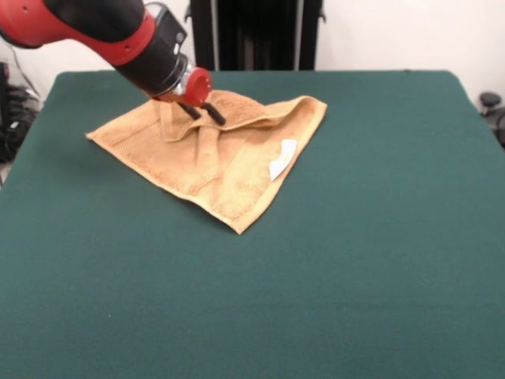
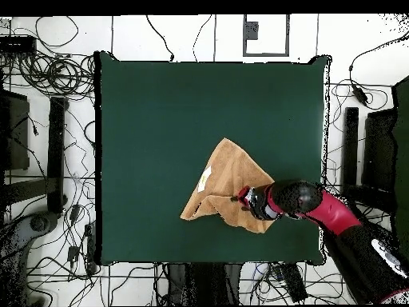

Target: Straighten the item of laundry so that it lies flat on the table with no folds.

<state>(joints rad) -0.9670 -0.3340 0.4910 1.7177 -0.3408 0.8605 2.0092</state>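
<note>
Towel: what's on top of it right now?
The gripper presses its open fingers into the towel near its far edge, where the cloth is bunched. A white tag lies on it. Anything beneath the folds is hidden.

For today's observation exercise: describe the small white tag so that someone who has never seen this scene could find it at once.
Start at the dark green table and find the tan-orange towel lying rumpled on it, under the gripper. The white tag sits on the towel near its right-hand edge in the front view. It is the only white patch on the tan-orange cloth.
</note>
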